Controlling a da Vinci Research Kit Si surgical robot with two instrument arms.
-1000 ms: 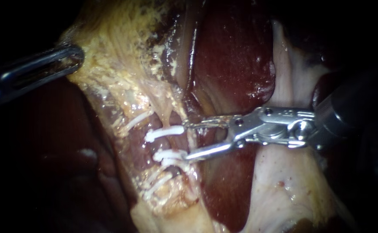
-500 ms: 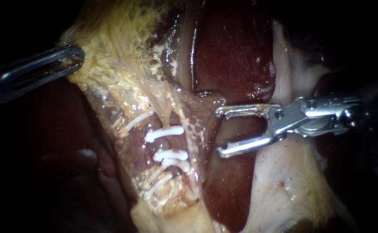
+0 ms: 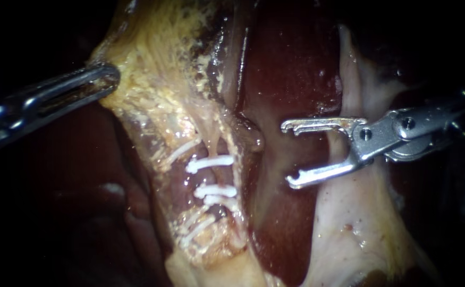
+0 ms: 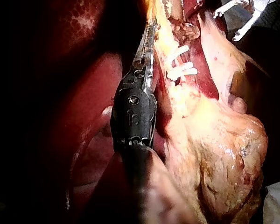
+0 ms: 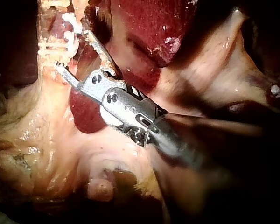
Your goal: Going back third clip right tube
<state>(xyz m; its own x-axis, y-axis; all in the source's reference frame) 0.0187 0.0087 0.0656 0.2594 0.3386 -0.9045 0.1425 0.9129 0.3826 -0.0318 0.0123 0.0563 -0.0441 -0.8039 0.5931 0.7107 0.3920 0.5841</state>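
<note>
Three white clips [image 3: 211, 162] [image 3: 216, 190] [image 3: 220, 200] lie across the right tube [image 3: 209, 142], in the stretched pale tissue below the yellow fat. My right instrument [image 3: 288, 154] stands to the right of them over the dark liver [image 3: 290, 69], its jaws open and empty, well apart from the clips. In the right wrist view the right instrument [image 5: 74, 52] shows the same gap, with the clips [image 5: 60, 46] just ahead. My left instrument [image 3: 103, 79] has its jaws shut on the gallbladder's yellow fatty tissue [image 3: 158, 69] at the upper left. In the left wrist view the left instrument [image 4: 148, 39] lies along that tissue.
More white clips [image 3: 182, 150] [image 3: 197, 228] sit on the tissue left of and below the three. Pale membrane [image 3: 349, 212] spreads under the right instrument. Dark liver lies beside the left instrument's shaft.
My right instrument has drawn back to the right, away from the clips and the tube, with its jaws staying open and empty. The left instrument has kept its hold.
</note>
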